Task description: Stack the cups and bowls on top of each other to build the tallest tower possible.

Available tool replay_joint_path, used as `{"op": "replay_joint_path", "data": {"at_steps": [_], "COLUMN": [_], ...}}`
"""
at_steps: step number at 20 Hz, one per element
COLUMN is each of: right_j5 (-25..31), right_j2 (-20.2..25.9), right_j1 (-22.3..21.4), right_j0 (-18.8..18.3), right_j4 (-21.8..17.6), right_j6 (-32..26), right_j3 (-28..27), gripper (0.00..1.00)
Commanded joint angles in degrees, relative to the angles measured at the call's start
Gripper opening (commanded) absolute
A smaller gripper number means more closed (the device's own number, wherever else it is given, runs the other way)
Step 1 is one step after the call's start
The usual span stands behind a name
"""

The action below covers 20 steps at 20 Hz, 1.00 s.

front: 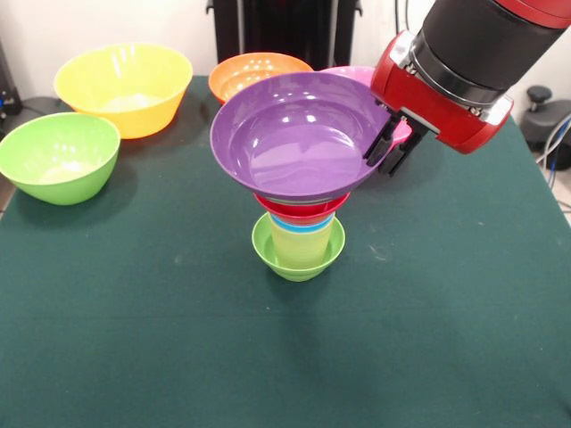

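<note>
At frame centre the wide purple bowl [299,134] caps the tower [299,227] on the surface [134,339] – top-heavy – with the gripper [390,150] pinching its right rim, so a sideways tug could topple everything.

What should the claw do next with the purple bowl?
Probably let go and lift away. The claw grips the rim of the purple bowl, which already seems to sit on the tower, above the small red bowl.
</note>
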Motion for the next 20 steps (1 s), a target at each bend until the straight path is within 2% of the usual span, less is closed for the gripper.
{"op": "replay_joint_path", "data": {"at_steps": [1,20], "right_j5": [-1.41,-1.16], "right_j2": [4.54,4.41], "right_j1": [-0.20,0.06], "right_j0": [1.16,0.98], "right_j4": [-0.85,-0.90], "right_j6": [6.08,6.07], "right_j3": [5.66,5.07], "gripper": [0.00,0.00]}}
